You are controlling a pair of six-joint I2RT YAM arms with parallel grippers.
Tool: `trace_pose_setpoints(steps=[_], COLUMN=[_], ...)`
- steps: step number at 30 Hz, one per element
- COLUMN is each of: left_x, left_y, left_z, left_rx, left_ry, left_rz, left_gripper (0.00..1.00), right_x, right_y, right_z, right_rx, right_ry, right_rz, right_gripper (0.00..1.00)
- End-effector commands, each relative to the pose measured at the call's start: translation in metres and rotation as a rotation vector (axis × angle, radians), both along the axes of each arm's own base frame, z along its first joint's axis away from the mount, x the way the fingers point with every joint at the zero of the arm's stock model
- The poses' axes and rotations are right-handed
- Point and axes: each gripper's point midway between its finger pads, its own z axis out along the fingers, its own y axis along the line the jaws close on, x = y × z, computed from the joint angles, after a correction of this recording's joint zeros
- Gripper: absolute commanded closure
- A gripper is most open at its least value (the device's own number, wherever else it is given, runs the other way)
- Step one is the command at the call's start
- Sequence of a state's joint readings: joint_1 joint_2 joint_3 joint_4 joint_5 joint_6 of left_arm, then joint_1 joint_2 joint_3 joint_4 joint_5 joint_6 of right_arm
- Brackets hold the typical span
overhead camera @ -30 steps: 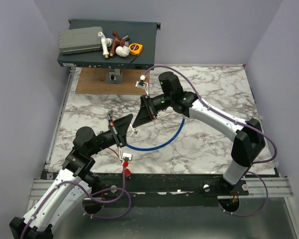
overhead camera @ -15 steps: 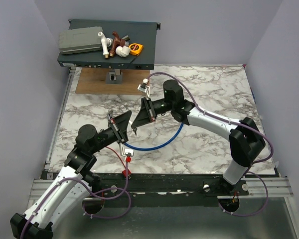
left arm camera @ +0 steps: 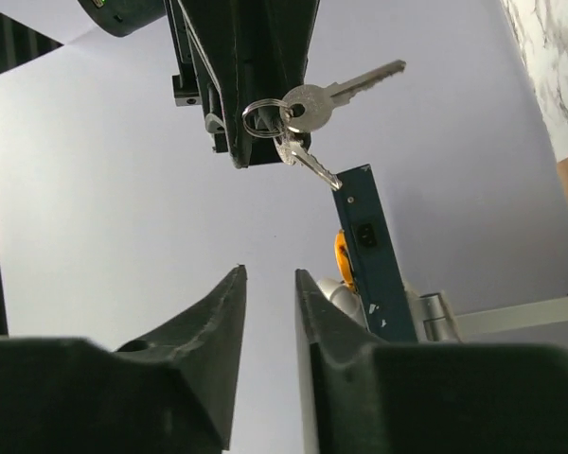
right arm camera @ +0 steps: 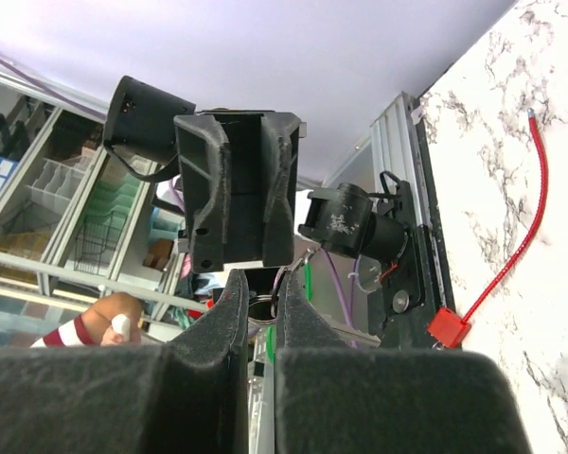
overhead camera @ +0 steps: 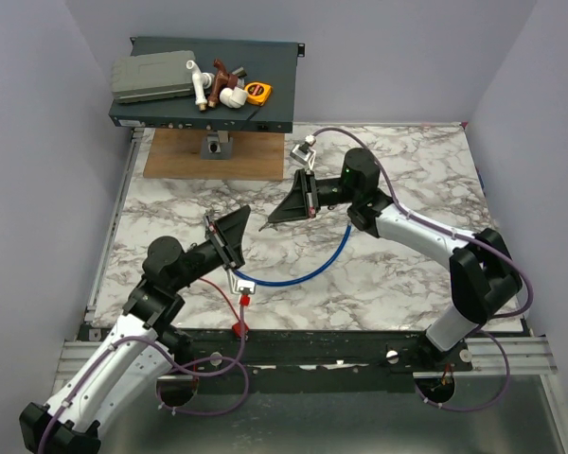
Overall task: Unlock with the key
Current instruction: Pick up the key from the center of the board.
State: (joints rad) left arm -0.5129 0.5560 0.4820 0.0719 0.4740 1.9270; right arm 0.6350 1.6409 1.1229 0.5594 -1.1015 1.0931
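Observation:
My right gripper (overhead camera: 273, 222) is shut on a key ring with two silver keys (left arm camera: 308, 104), which hang from its tip in the left wrist view. It is raised above the table and faces my left gripper (overhead camera: 244, 213). My left gripper (left arm camera: 270, 274) is open and empty, a short way in front of the keys. In the right wrist view my right gripper (right arm camera: 263, 279) pinches the ring, with the left gripper (right arm camera: 237, 189) just beyond. A thin red cord (right arm camera: 535, 189) with a small red tag (right arm camera: 450, 326) lies at the table's front edge; no key shows on it.
A blue cable (overhead camera: 303, 272) curves across the marble table (overhead camera: 407, 274) under both grippers. At the back, a wooden board (overhead camera: 180, 151) carries a grey metal fixture (overhead camera: 216, 147). A dark rack unit (overhead camera: 275, 104) holds pipe fittings and a tape measure.
My right gripper has drawn back to the right and farther from the left gripper, still holding the keys. My left gripper has shifted slightly.

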Motion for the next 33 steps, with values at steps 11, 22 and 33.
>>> trace_pose_setpoints(steps=[11,22,33], left_x=[0.009,-0.024,0.019], left_y=[0.006,-0.010,-0.001], left_z=[-0.020,-0.046,0.006], left_rx=[-0.145,-0.292,-0.469], left_ry=[0.408,0.480,0.299], left_rz=[0.071,-0.034,0.133], left_gripper=[0.54,0.02,0.02], right_x=[0.014,0.031,0.030], right_y=[-0.009,-0.003,0.001], right_z=[-0.021,0.020,0.034], right_rx=[-0.191,-0.064,-0.014], right_ry=[-0.152,-0.157,-0.101], right_rz=[-0.134,-0.255,-0.276], right_gripper=[0.99,0.99,0.99])
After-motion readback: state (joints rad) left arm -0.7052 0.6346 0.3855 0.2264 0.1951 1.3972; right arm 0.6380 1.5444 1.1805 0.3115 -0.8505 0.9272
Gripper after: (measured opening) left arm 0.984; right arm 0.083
